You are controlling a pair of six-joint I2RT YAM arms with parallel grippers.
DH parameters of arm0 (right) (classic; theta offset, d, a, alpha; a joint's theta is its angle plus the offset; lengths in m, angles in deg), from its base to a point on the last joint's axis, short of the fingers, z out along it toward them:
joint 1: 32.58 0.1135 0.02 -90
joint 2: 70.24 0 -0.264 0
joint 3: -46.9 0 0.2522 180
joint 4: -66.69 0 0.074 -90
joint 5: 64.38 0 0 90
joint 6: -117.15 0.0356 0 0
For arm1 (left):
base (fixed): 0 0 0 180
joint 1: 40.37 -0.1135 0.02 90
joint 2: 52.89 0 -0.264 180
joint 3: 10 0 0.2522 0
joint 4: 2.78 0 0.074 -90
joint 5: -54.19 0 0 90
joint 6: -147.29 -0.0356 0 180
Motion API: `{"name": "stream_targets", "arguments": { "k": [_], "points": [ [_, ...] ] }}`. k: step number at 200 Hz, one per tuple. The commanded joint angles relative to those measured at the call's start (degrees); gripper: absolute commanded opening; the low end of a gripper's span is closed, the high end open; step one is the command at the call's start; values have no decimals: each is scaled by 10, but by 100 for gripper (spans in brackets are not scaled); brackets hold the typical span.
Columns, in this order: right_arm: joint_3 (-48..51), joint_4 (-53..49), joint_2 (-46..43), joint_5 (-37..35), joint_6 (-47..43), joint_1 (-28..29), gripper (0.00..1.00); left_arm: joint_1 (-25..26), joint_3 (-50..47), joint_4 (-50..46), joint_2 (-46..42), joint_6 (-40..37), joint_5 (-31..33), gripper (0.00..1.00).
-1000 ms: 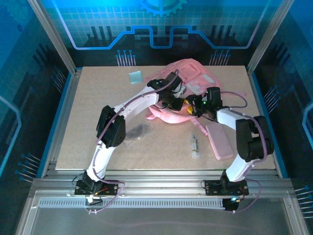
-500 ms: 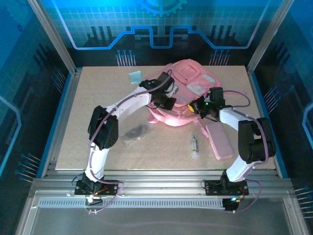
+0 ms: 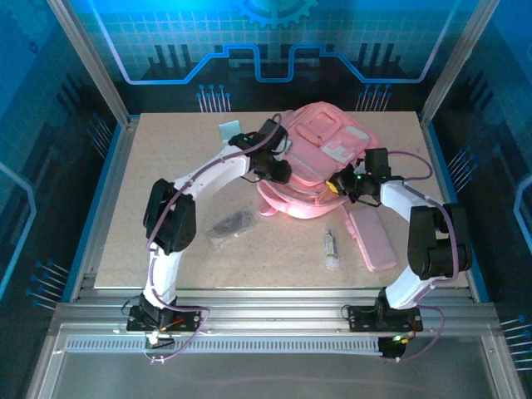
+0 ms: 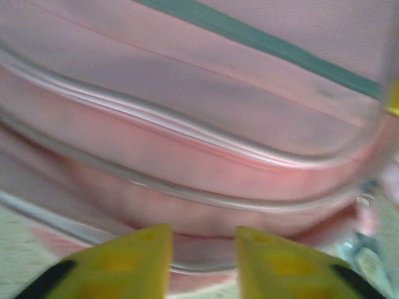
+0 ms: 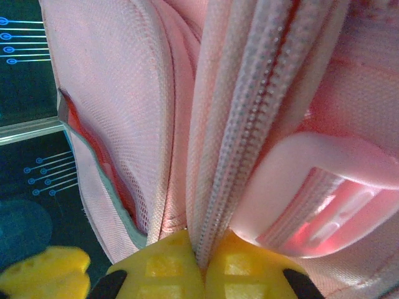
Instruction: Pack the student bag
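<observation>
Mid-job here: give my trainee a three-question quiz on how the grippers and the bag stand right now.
1. True or false: the right gripper is shut on the bag's zipped seam.
2. Which lies on the table closest beside the right arm? A. pencil case B. teal square C. dark bundle
3. Fill in: the left gripper's fingers stand ___, with bag fabric showing in the gap.

Key: 1 true; 2 A; 3 apart.
</observation>
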Motion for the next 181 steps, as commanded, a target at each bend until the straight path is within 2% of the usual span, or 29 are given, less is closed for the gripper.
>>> {"name": "stream_targets", "arguments": {
  "k": [1,18,32,64,143,155,181],
  "points": [
    [-10,12,-30,-2,21,15,0,24,-43,71,-54,123,-47,48],
    [-5,29,-31,-7,41,18,0,40,-71,115,-60,174,-43,50],
    [-2,42,-31,-14,55,23,0,56,-72,123,-52,186,-21,50],
    [4,71,-28,-22,84,34,0,86,-14,62,0,172,38,49],
    [-2,94,-21,-31,107,46,0,112,59,-16,82,152,95,49],
    [-2,95,-22,-33,108,47,0,113,53,-21,82,145,112,47],
    [2,105,-22,-33,115,46,0,113,45,-21,96,141,129,33]
  ]
}}
